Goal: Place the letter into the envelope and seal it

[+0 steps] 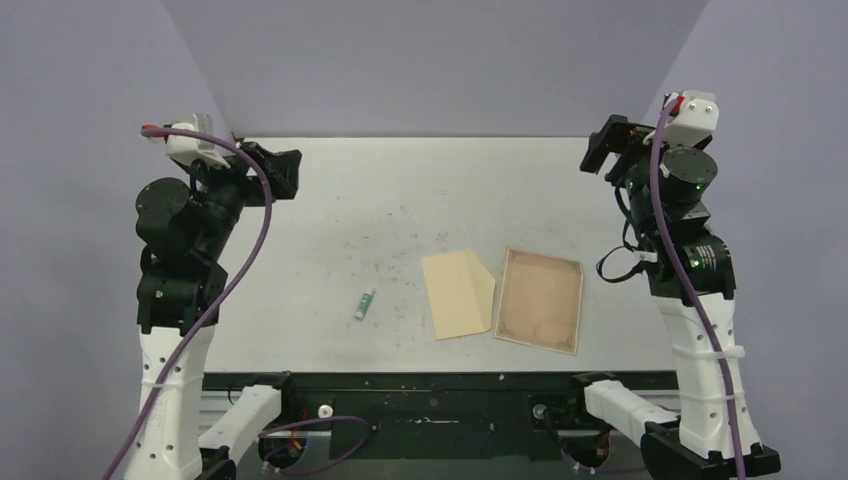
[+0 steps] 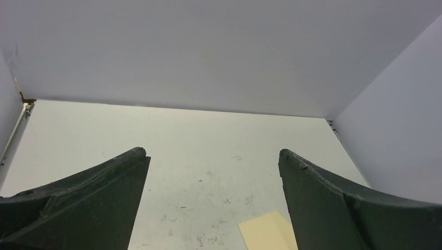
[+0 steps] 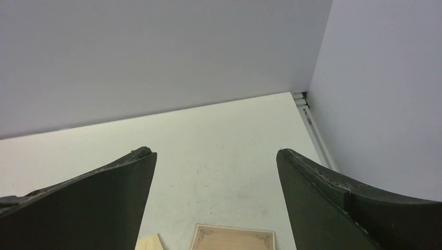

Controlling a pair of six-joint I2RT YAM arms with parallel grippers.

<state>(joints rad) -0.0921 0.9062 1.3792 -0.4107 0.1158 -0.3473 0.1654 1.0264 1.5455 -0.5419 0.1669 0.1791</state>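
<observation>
the letter (image 1: pixel 540 300) is a flat rectangular sheet of brownish, parchment-like paper with a dark ornate printed border and curled flourishes at the corners; its faint text is too small to read. it lies slightly skewed on the table (image 1: pixel 330 220), right of centre. just to its left lies the envelope (image 1: pixel 455 295), plain pale tan paper, smooth and unprinted, its pointed flap folded open toward the letter. well apart to the left, a small white tube with a green end (image 1: pixel 364 304) lies on its side; any label is unreadable. the table is matt white, scuffed and speckled with dark marks. the left gripper (image 2: pixel 211 156) and right gripper (image 3: pixel 216 153), dark matt plastic with tapering fingers, hang raised near the far corners, spread wide and holding nothing.
</observation>
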